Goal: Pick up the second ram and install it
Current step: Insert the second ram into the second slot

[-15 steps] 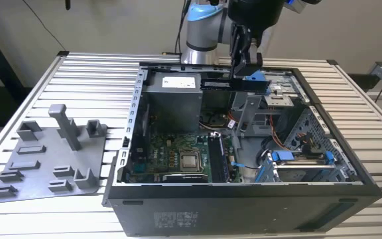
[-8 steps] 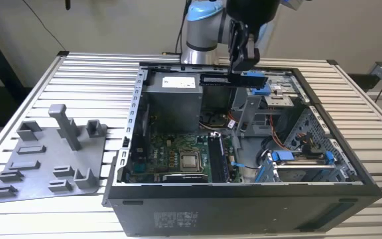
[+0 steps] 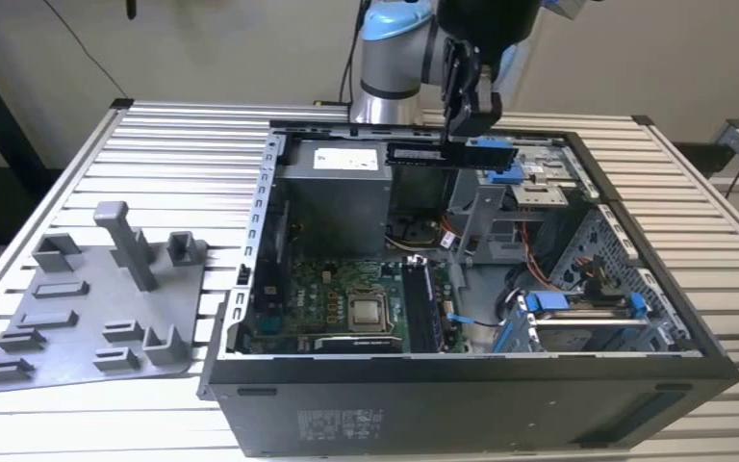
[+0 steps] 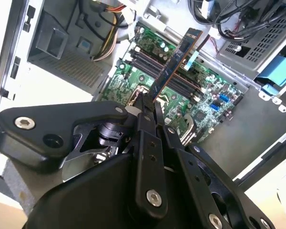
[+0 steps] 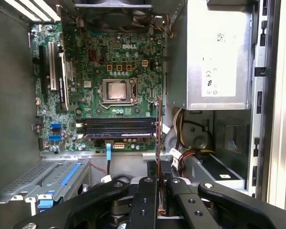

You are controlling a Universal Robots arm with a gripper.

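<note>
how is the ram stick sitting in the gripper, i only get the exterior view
observer: in the second wrist view the second ram is pinched near its middle in the gripper, with one end sticking out past the fingertips
operator: is it skewed in the grip
observer: in the first wrist view it shows edge-on as a thin straight line, in line with the fingers
operator: is it in a slot yet
observer: no, in both wrist views it hangs clear above the motherboard, not seated in the memory slots
</note>
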